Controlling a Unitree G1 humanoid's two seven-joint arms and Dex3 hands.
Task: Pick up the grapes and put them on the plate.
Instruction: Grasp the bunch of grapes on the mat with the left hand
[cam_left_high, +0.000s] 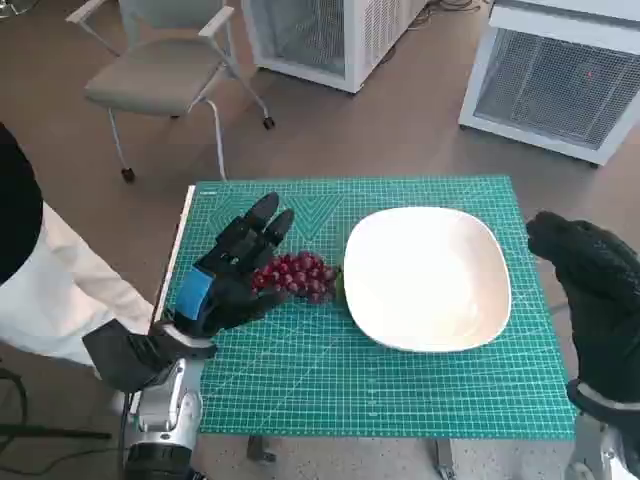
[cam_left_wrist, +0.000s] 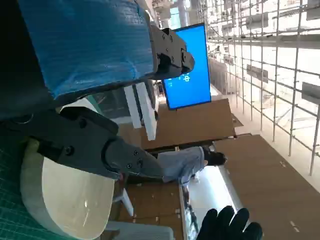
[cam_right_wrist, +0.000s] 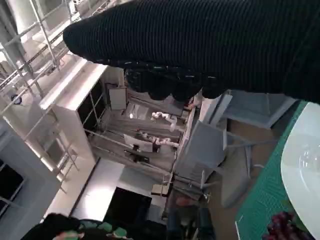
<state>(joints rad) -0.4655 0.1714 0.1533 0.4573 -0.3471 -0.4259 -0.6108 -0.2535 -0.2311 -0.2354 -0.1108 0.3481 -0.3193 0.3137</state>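
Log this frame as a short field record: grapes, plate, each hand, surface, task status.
grapes: red bunch on the green cutting mat, just beside the plate's rim
plate: white, nothing on it
left hand: raised above the mat, left of the grapes, fingers open; grip cannot be confirmed
right hand: off the mat's edge beside the plate, holds nothing visible
task status: grapes not yet on the plate

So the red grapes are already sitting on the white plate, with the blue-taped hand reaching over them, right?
Not quite. The head view shows the grapes lying on the green mat just beside the plate, at its edge nearest the left hand, not on it. The plate holds nothing. Nor is the blue-taped hand reaching over the bunch: it is raised in the air to the left of it.
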